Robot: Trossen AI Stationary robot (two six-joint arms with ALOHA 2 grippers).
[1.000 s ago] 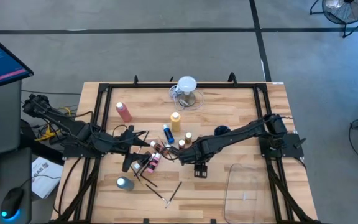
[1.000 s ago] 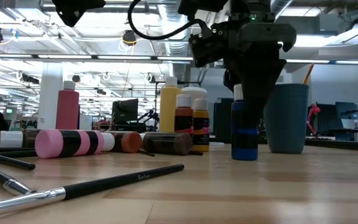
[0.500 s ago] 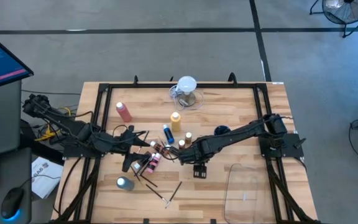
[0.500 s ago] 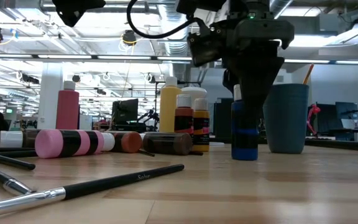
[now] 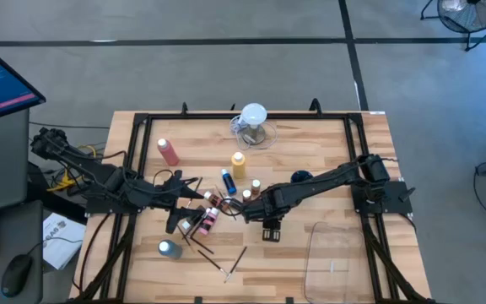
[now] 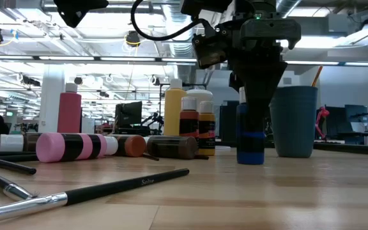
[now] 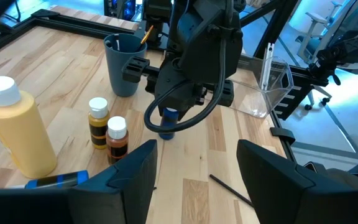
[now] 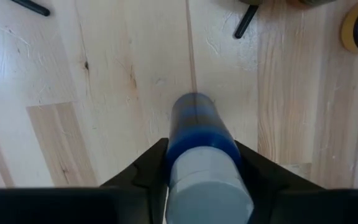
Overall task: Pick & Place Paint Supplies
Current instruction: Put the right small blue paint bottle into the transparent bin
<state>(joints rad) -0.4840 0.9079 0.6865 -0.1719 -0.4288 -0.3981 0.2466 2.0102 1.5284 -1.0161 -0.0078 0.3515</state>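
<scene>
the small blue bottle (image 6: 250, 137) stands straight up, pinched by the right gripper (image 6: 255, 96), with a grey cup (image 6: 293, 121) close beside it.

You have a small dark blue paint bottle with a pale cap (image 6: 250, 137) standing upright on the wooden table, near the middle. Beside it stand two small white-capped bottles, one rust-red (image 6: 189, 124) and one ochre (image 6: 206, 130), close together, with a taller yellow squeeze bottle with a white cap (image 6: 175, 114) behind them. Your tall pink-red squeeze bottle (image 5: 168, 151) stands apart toward the far left. Several small bottles lie on their sides, among them a pink one with black bands (image 6: 69, 146). Thin dark paintbrushes (image 6: 94, 190) lie flat, nearest the front edge.
</scene>
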